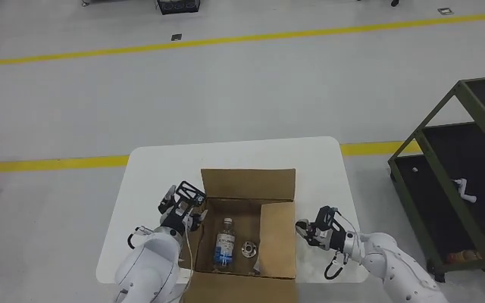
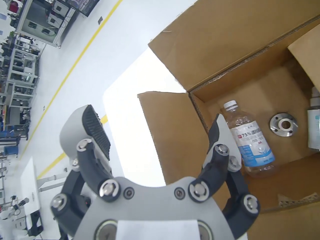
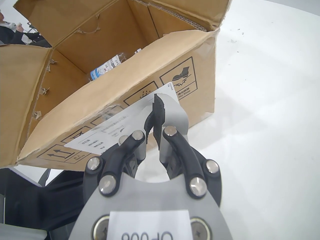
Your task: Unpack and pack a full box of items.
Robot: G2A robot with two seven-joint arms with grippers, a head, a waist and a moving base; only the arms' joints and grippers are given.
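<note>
Three items at least to make out inside the box point(image 1: 248, 183): a clear bottle point(image 1: 224, 242) lying on its side with the cap toward the far wall, a metal flange point(image 1: 248, 248) flat on the cardboard floor just beside it but apart from it, and a white container point(image 2: 313, 126) against the right wall, only partly seen. Stands in the middle of the white surface point(image 1: 151, 174), top open, flaps turned out except the right one, which leans in over the opening. Looks far from full, with plenty of cardboard floor showing between the items.

Shows the left jaws spread wide and empty, hanging over the left flap at the rim, one finger point(image 2: 215, 136) above the box near the bottle and not touching it. Shows the right jaws pressed together on nothing, outside the box and just beside its right wall, close to the paper label point(image 3: 105, 126) stuck there.

Reads, as a judgement, like the unpacking half with the opening done and no item in hand. Cannot tell from this alone whether other items have left the box. Leaves, on that reading, lifting out the bottle, the flange and the container, setting them on the surface, then packing everything back in. Favours the left side for the first pick, being spread and nearest the bottle
</note>
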